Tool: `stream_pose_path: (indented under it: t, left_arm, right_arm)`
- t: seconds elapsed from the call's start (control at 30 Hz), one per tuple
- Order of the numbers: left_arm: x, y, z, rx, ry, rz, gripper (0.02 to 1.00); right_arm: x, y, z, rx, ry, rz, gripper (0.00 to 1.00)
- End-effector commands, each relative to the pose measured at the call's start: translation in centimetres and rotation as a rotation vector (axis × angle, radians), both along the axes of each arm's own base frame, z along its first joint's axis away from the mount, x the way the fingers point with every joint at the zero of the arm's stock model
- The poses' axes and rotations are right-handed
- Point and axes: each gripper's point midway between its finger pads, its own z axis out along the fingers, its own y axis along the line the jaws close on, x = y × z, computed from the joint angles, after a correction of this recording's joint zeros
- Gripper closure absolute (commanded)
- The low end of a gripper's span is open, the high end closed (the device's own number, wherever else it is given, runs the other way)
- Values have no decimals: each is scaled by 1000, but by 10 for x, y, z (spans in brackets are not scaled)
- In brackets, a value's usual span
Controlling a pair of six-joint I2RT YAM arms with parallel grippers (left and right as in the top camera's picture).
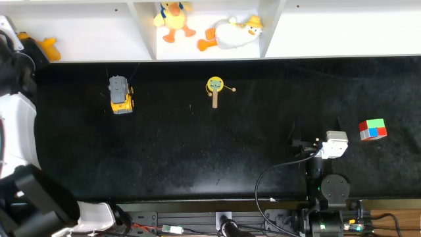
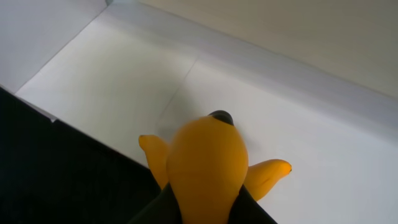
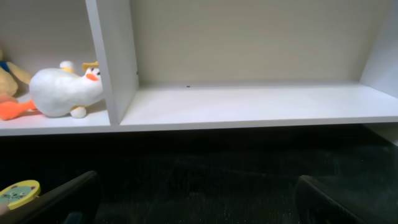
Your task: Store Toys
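Your left claw (image 2: 202, 208) is clenched on the orange plush toy (image 2: 205, 162) in the left compartment of the white shelf (image 2: 298, 124), while your right claw (image 3: 199, 205) sits spread wide above the black table (image 1: 197, 151).

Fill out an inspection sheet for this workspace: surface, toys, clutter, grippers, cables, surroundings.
Surface: black mat, with a white shelf along its far edge.
Job's things: orange plush toy at the shelf's left compartment; yellow duck and white duck in the middle compartment; toy truck, rattle and colour cube on the mat.
Clutter: nothing seen.
Grippers: left gripper shut on the orange plush toy; right gripper open, holding nothing, facing the shelf.
Cables: black cable looped by the right arm's base.
Surroundings: metal rail with circuit boards and wiring along the near edge, wooden surface beyond it.
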Motion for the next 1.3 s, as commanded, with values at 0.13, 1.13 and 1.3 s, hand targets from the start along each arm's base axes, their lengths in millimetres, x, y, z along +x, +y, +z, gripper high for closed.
stream_pose_path:
  t: [0.13,1.13,1.3]
  left_arm:
    - [23,-6,15,18,-78,-39,982]
    - [47,-5,-6,11,-66,-58,20]
    - [49,-5,-1,20,-87,-58,20]
  right_arm:
    - [0,2,-3,5,-1,10,5]
    - [0,2,-3,5,-1,10,5]
    - [0,2,-3,5,-1,9,7]
